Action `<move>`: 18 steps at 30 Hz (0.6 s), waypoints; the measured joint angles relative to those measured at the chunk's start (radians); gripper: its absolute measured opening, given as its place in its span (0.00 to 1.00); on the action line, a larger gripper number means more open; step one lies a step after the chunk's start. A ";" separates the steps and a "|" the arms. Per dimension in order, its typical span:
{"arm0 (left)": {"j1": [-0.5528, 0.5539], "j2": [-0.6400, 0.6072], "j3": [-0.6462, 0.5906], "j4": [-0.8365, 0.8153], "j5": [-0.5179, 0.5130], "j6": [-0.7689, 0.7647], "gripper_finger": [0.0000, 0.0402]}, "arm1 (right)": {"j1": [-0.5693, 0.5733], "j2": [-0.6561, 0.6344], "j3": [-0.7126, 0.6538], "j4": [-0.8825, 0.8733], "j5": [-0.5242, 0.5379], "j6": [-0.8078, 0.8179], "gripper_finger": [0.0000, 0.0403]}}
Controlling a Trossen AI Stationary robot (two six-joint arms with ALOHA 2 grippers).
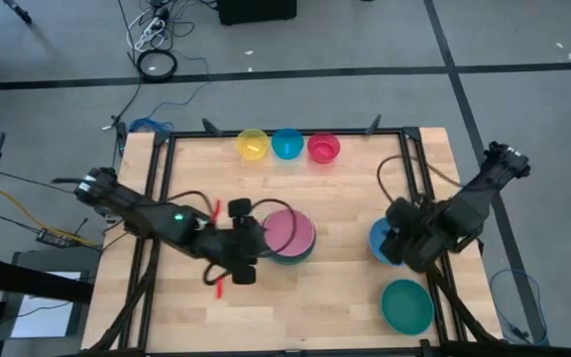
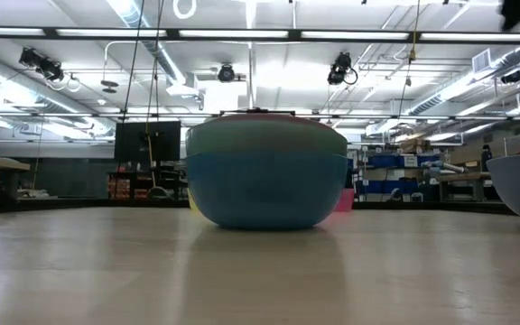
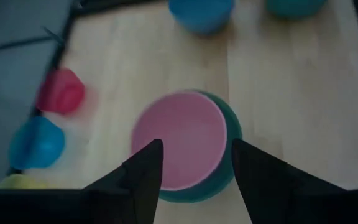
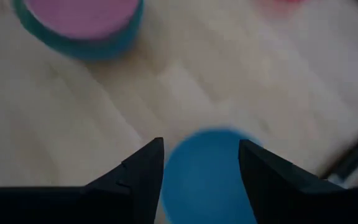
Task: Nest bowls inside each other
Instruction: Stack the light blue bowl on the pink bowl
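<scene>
A stack of nested large bowls stands mid-table on its bottom bowl's base, pink on top with a teal rim around it. In the low view the stack shows blue below and green above. My left gripper hangs open above the stack's left side, and its fingers frame the pink bowl without touching it. My right gripper hovers open over a lone blue bowl, which shows between its fingers. A teal bowl sits near the front right.
Three small bowls stand in a row along the far edge: yellow, blue and magenta-red. Black frame rails run along the table's left and right sides. Bare wood lies at the front left and centre.
</scene>
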 joint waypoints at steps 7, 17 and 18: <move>-0.092 -0.094 0.000 -0.003 -0.126 -0.019 0.49 | 0.090 0.003 -0.163 0.136 -0.051 0.194 0.49; -0.217 -0.156 0.000 -0.123 -0.306 -0.150 0.49 | 0.095 0.002 -0.355 0.386 -0.154 0.259 0.51; -0.228 -0.157 0.000 -0.129 -0.317 -0.160 0.49 | 0.095 0.002 -0.369 0.390 -0.164 0.267 0.51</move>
